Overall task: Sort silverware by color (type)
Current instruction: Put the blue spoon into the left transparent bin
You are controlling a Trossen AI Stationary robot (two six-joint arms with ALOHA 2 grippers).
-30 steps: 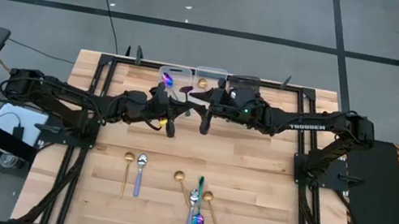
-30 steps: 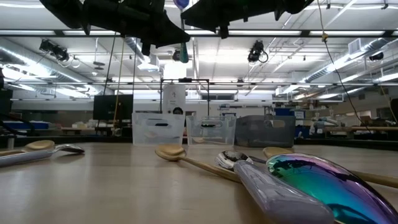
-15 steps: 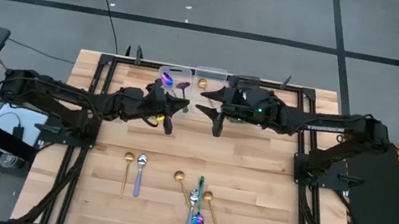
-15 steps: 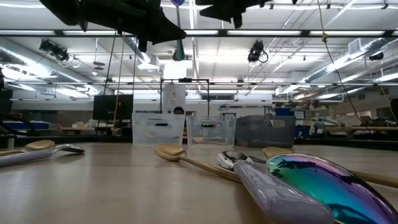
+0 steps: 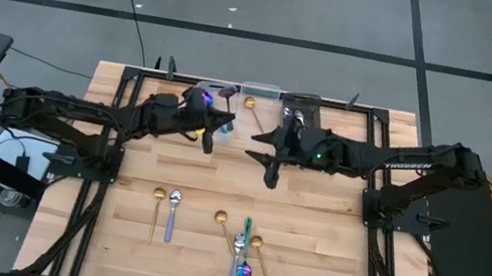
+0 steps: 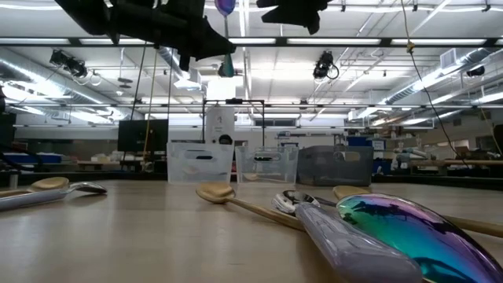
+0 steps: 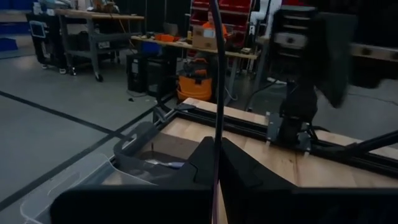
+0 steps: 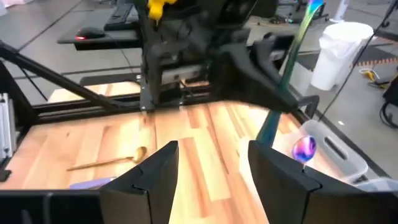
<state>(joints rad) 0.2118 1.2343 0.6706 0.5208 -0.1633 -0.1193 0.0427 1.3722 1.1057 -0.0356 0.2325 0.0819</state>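
Observation:
My left gripper [image 5: 210,130] is shut on an iridescent utensil [image 5: 202,100] with a teal handle, high over the table's far middle, beside the clear bins [image 5: 216,92]. In the right wrist view its handle [image 8: 287,74] runs slanting past the left arm. My right gripper [image 5: 269,166] hangs open and empty just to the right of it, its fingers [image 8: 155,168] spread. The other silverware lies flat on the near table: a gold spoon [image 5: 156,205], a silver spoon [image 5: 174,209], and a mixed cluster [image 5: 243,254] of gold, silver and iridescent pieces. My left gripper pinches the utensil's slim handle [image 7: 216,134] between its two fingers, about midway along, with the fingers across it. The utensil stands nearly upright and lifted clear, its purple bowl [image 6: 225,6] above the fingers and its teal end [image 6: 226,69] below them.
Two clear bins [image 6: 200,163] and a dark grey bin [image 5: 301,102] stand in a row at the far edge. One clear bin holds an iridescent piece [image 8: 305,148], and a gold spoon [image 5: 251,107] lies by the middle one. Bare wood lies between the bins and the near silverware.
My right gripper has drawn away from my left gripper, toward the table's right and near edge. My left gripper, keeping its hold on the iridescent utensil, has shifted a little toward the far edge and the clear bins.

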